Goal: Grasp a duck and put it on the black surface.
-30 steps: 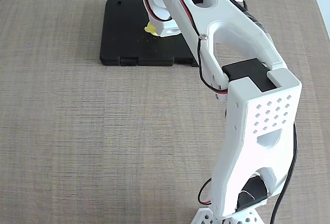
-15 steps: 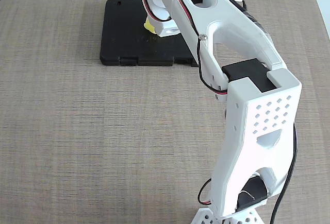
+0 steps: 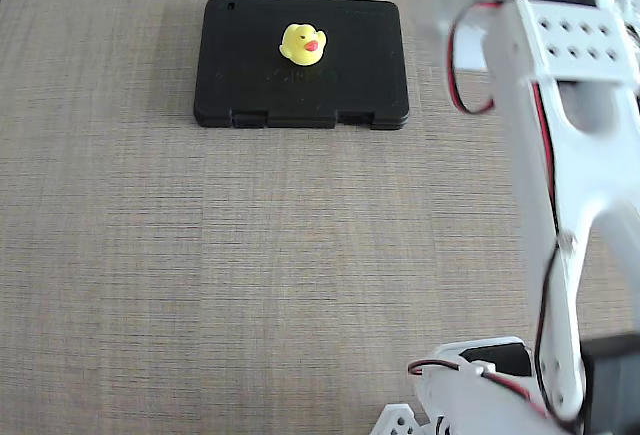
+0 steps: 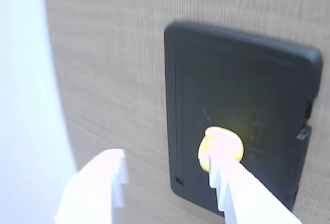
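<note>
Clearly, the duck (image 3: pixel 302 44) sits on the black plate (image 3: pixel 240 65), which lies flat on the woven surface (image 3: pixel 200 255). Seen from the wrist view, the end effector (image 4: pixel 167 180) hangs above with its fingers spread apart and empty, the duck just past one fingertip.

- You're looking at a duck (image 3: pixel 302 44) showing smooth yellow rubber.
- The black surface (image 3: pixel 240 65) is reading as matt plastic.
- The surface (image 3: pixel 200 255) is showing fine woven-looking grain.
- The gripper (image 4: pixel 167 177) is looking like white plastic.
</note>
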Robot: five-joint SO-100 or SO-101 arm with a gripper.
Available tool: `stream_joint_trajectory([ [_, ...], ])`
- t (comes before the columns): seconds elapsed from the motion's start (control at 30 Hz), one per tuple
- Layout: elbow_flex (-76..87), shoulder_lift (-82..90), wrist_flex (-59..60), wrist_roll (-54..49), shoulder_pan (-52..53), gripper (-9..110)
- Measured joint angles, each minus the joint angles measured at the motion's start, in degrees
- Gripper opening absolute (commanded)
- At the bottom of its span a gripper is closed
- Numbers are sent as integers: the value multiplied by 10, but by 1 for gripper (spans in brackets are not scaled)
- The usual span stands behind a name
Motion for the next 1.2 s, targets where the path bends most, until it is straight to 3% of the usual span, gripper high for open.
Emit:
stream_joint_trajectory([
  [0.23, 278, 373, 0, -4, 56, 2],
  [0.5, 519, 588, 0, -4, 68, -1],
  [0.87, 657, 695, 0, -4, 68, -1],
  [1.2, 671, 698, 57, -4, 68, -1],
])
